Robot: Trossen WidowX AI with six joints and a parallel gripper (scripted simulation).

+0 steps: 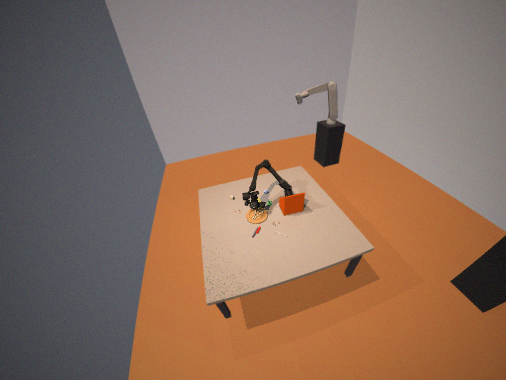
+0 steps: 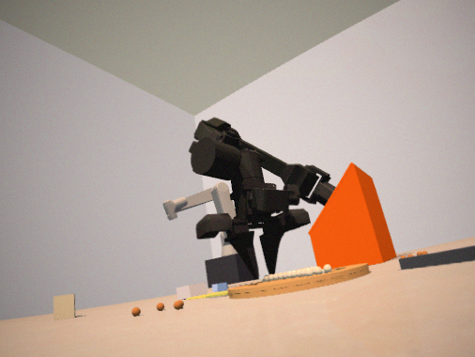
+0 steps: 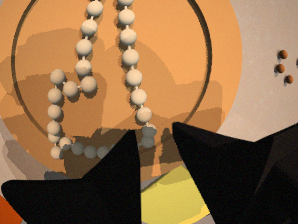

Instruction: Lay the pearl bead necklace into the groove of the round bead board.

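Observation:
The pearl bead necklace (image 3: pixel 130 57) (image 2: pixel 300 272) lies on the round bead board (image 3: pixel 229 60) (image 2: pixel 300 286) (image 1: pixel 249 220). In the wrist view two long strands cross the inside of the dark groove (image 3: pixel 209 55); the left strand bends in a kink, and the near run of beads lies in shadow around the groove's near edge. My gripper (image 3: pixel 154 132) (image 2: pixel 265 274) is partly open and empty, its fingertips low above the board's near edge in the wrist view. Some near beads show between and beside the fingertips. The left finger hides part of the near run.
A tall orange block (image 1: pixel 292 204) (image 2: pixel 347 225) stands beside the board. A yellow flat piece (image 3: pixel 175 200) lies by the board's near edge. Small brown beads (image 3: pixel 283 54) (image 2: pixel 160 306), a pale block (image 2: pixel 64 306) and a red-and-dark item (image 1: pixel 257 231) lie around it.

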